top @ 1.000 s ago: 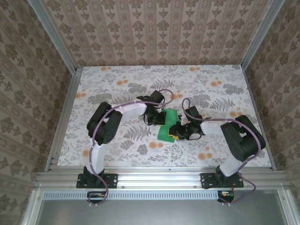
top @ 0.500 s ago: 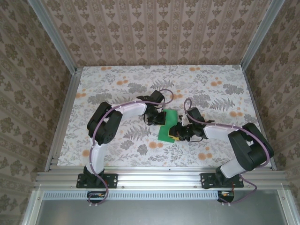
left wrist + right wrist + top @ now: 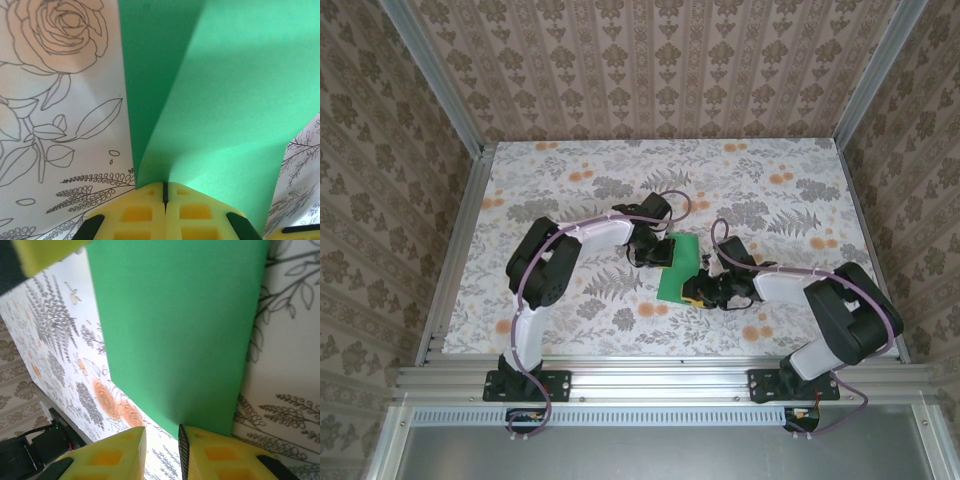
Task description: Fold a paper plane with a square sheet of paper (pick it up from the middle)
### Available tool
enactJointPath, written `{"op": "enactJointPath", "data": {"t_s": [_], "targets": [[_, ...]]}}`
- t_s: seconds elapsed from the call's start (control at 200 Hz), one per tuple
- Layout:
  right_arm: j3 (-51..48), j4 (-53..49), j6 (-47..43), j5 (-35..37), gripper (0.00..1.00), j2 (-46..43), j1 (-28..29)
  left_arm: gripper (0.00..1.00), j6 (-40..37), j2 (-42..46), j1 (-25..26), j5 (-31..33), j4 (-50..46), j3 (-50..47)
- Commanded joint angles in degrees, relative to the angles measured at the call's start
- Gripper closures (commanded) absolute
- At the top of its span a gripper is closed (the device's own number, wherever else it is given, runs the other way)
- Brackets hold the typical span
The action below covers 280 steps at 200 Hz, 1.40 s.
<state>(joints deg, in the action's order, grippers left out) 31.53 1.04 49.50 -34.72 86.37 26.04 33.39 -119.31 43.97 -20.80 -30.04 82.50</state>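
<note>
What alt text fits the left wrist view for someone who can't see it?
The yellow left hand is shut on the near edge of the green paper, which bends in a soft fold over the flower-printed table.

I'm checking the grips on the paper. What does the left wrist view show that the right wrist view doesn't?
Left wrist: the left end effector shut, pinching the paper at its edge, with a raised fold running up from the pinch. Right wrist: the right end effector with its jaws apart, a paper corner beside one finger. Both: green paper on the floral table.
</note>
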Motion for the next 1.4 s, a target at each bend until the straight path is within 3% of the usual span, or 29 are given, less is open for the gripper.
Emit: {"op": "enactJointPath", "data": {"t_s": [0.0,0.18,0.47,0.605,0.795,1.07,1.23,1.395], "targets": [[-0.4,-2.2,-0.4,1.7,0.74,-0.7,0.3,1.0,-1.2,-2.2,0.8,1.0,-3.9,0.4],[-1.2,-2.6,-0.8,3.1,0.75,3.2,0.2,1.0,-1.3,-2.0,0.8,1.1,-4.1,0.3],[5.4,-4.1,-1.0,4.4,0.74,-6.2,-5.2,1.0,-1.6,-1.7,1.0,1.1,-4.6,0.5],[9.1,-0.8,-1.3,2.8,0.74,-1.2,-8.3,1.0,-1.7,-1.8,1.0,1.2,-4.7,0.8],[13.3,1.7,-1.6,1.5,0.75,7.2,-8.5,1.0,-2.0,-1.9,1.0,1.2,-5.0,1.2],[15.3,-2.2,-6.0,6.6,0.74,13.6,-8.8,1.0,-2.2,-2.6,1.1,1.2,-5.2,1.3],[15.6,-4.6,-6.7,7.1,0.74,15.2,-8.9,1.0,-2.3,-2.9,1.1,1.3,-5.3,1.5],[17.4,-5.0,-5.9,4.8,0.74,10.7,-9.1,1.0,-2.6,-3.0,1.1,1.6,-5.6,1.4]]}}
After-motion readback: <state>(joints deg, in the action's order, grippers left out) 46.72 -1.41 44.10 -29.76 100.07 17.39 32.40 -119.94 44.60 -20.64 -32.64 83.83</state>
